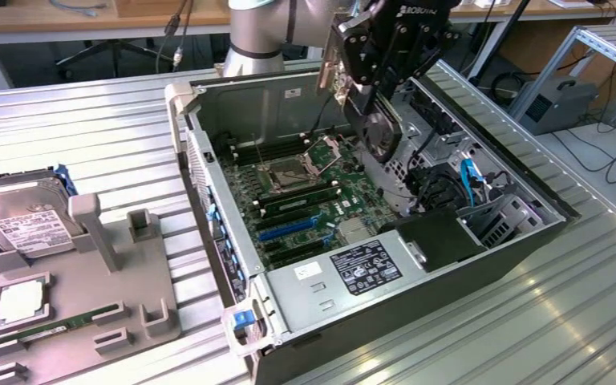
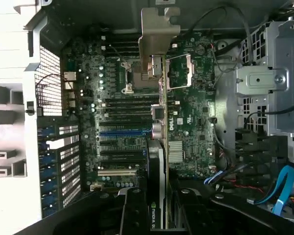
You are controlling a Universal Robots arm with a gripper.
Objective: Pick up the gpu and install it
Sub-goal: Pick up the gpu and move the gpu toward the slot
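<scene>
The gripper [image 1: 381, 76] is clamped on the gpu [image 1: 378, 128], which hangs on edge above the motherboard [image 1: 319, 192] inside the open case [image 1: 415, 321]. Step: carrying, not yet seated. The long axis appears to run across the case, with the bracket [image 2: 159, 29] toward the exterior view's left. Seating probably requires edge-to-slot alignment.

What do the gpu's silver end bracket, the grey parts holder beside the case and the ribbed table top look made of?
Silver end bracket of the dark flat gpu: bare sheet metal, probably steel; thin, bent, dull sheen.
Grey parts holder: matte plastic, possibly printed; blocky, uniform, no shine.
Ribbed table top: likely aluminium profiles; pale metallic slats with grooves.
</scene>
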